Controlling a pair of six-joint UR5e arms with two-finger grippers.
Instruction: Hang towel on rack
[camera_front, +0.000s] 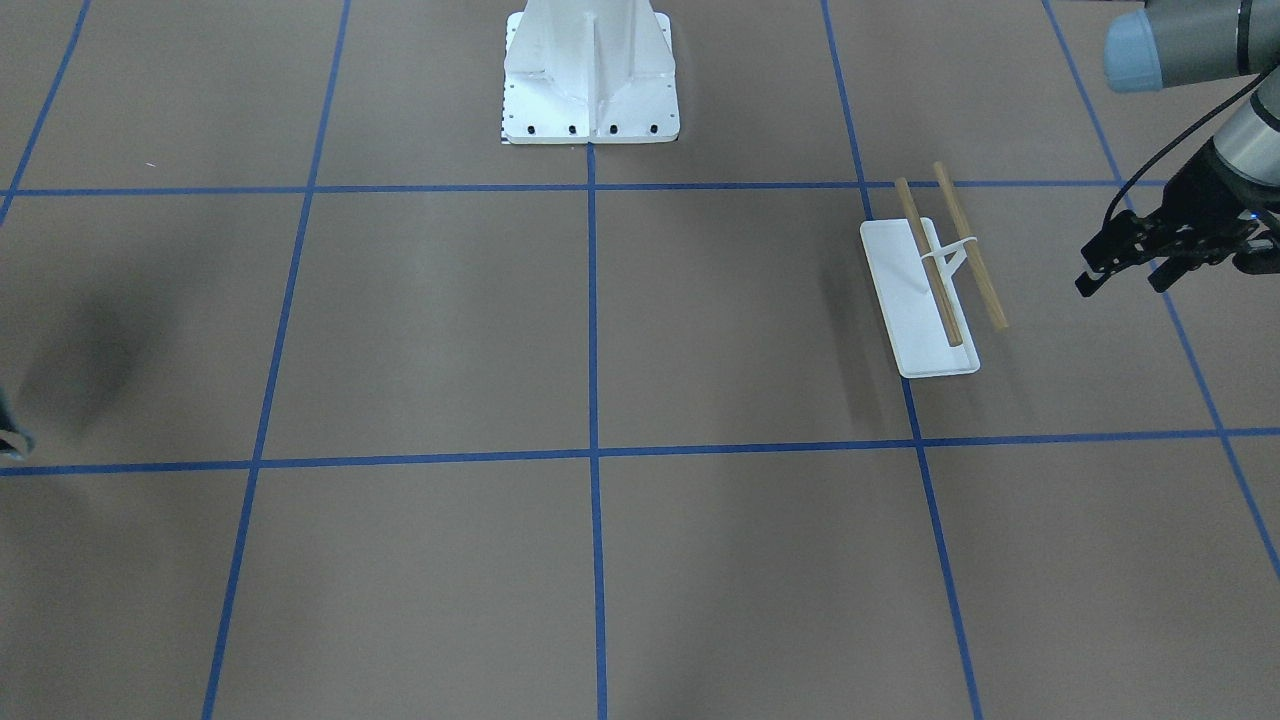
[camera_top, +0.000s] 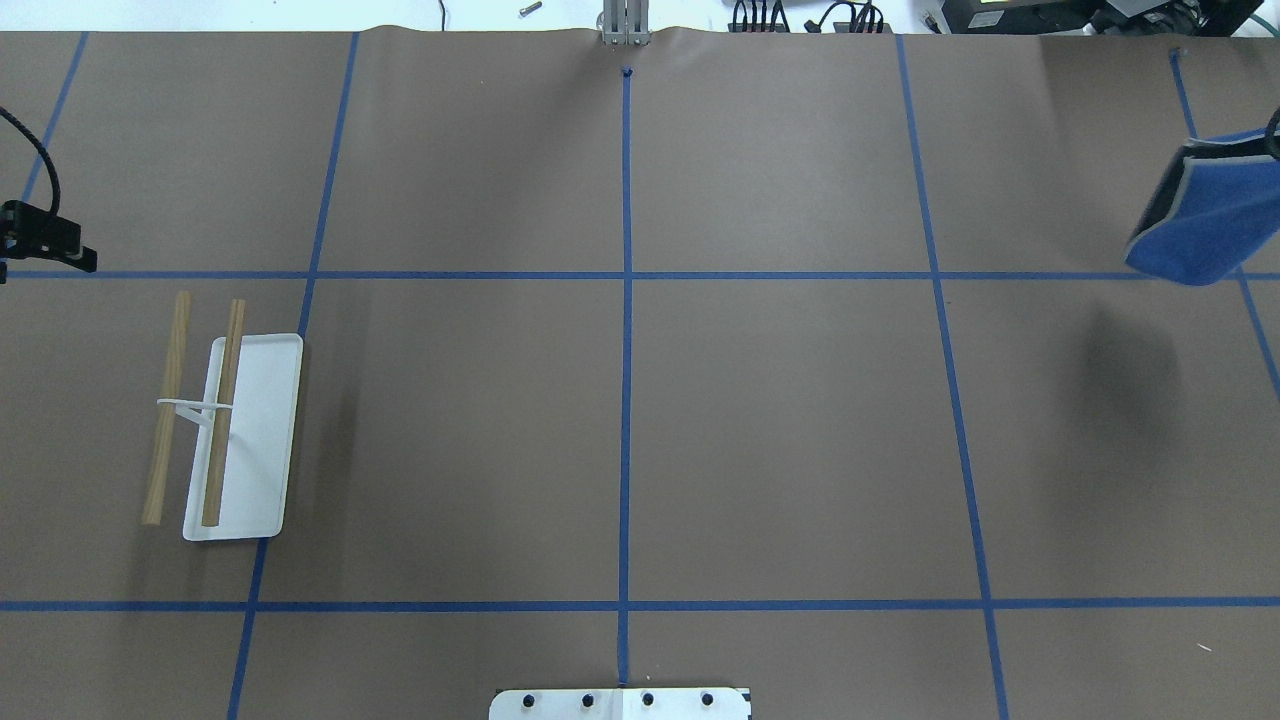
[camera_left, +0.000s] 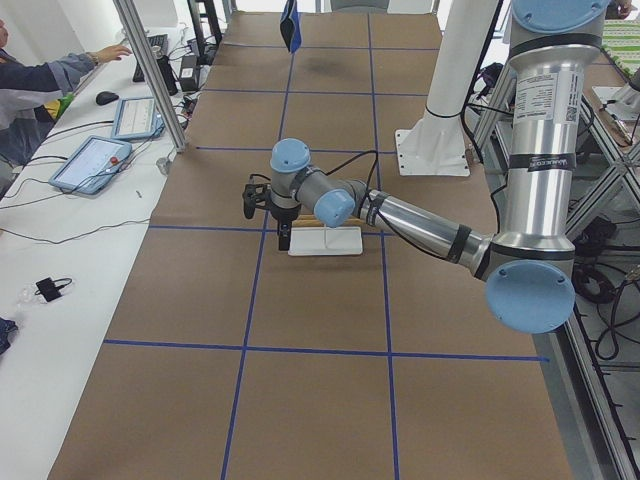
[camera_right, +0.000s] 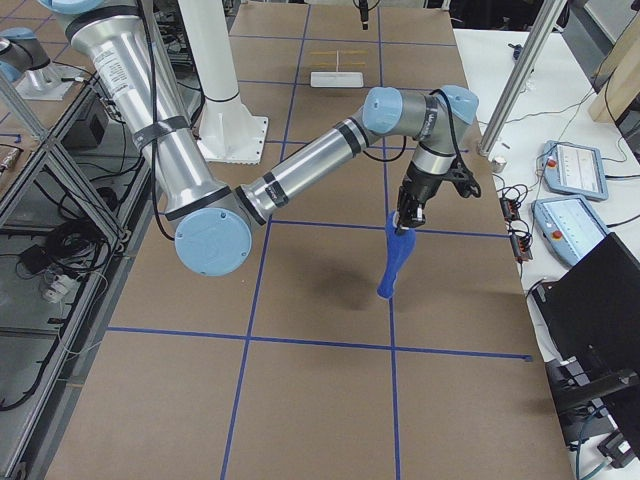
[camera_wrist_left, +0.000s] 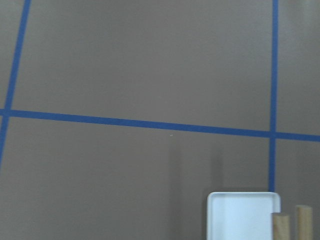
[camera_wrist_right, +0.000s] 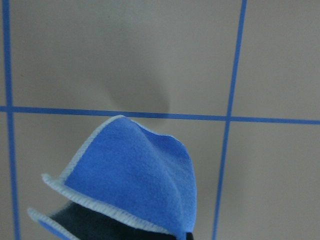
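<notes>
The towel (camera_top: 1200, 215) is a small royal-blue cloth with a light grey edge. It hangs folded in the air from my right gripper (camera_right: 405, 215) above the table's far right part, with its shadow below. It also shows in the right wrist view (camera_wrist_right: 140, 180). The rack (camera_top: 240, 440) stands on the left side: a white tray base with two tan rods. It also shows in the front view (camera_front: 915, 300). My left gripper (camera_front: 1120, 285) is open and empty and hovers just beyond the rack's far end. The left wrist view shows the tray's corner (camera_wrist_left: 242, 215).
The large white bolted pedestal (camera_front: 590, 90) stands at the robot's side of the table. Blue tape lines grid the brown paper. An operators' bench with tablets (camera_left: 95, 160) and a seated person (camera_left: 40, 70) runs along the far edge.
</notes>
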